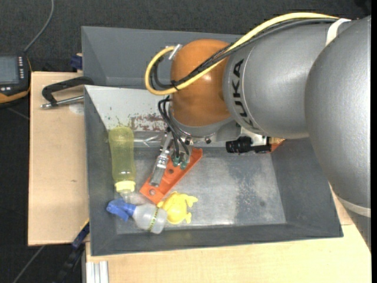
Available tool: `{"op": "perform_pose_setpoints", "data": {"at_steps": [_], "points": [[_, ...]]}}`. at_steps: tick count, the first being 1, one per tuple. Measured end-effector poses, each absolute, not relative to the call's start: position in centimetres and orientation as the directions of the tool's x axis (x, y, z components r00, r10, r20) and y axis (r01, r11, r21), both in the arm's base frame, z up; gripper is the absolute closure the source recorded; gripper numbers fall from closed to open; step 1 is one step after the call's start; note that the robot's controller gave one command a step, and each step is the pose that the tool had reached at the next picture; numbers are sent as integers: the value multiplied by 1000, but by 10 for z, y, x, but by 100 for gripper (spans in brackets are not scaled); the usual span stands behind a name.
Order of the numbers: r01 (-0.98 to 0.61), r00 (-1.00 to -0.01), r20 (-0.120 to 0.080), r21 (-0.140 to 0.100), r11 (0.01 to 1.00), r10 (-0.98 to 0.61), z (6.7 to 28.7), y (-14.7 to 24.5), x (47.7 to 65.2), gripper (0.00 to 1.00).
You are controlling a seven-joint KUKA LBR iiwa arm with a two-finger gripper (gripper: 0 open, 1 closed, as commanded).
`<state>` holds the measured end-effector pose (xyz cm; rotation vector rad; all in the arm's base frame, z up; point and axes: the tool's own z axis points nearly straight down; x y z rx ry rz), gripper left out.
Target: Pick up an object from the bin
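Heap (pixel 154 200) along bin (pixel 247 187) left wall

iiwa arm (pixel 306 81) in from right, wrist pitched down. Orange cover (pixel 197 81) and yellow cable (pixel 265 28) on wrist. gripper (pixel 171 157) low, left of centre.

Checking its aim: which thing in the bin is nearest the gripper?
The flat orange piece, beneath the gripper; the green bottle and yellow toy lie farther off.

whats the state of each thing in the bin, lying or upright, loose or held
yellow-green bottle: lying down, at left
orange flat piece: lying flat, diagonal, gripper over its upper end
yellow toy: loose, at front
clear bottle: lying down, front left
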<state>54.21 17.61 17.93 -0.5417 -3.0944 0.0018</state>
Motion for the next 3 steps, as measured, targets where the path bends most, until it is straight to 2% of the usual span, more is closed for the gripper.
{"op": "perform_pose_setpoints", "data": {"at_steps": [1, 2, 3], "points": [[329, -944, -6, 10, 944, 329, 151, 174, 537, 0], [258, -966, -3, 8, 966, 258, 129, 164, 533, 0], [188, -982, -1, 5, 982, 188, 104, 130, 536, 0]]}}
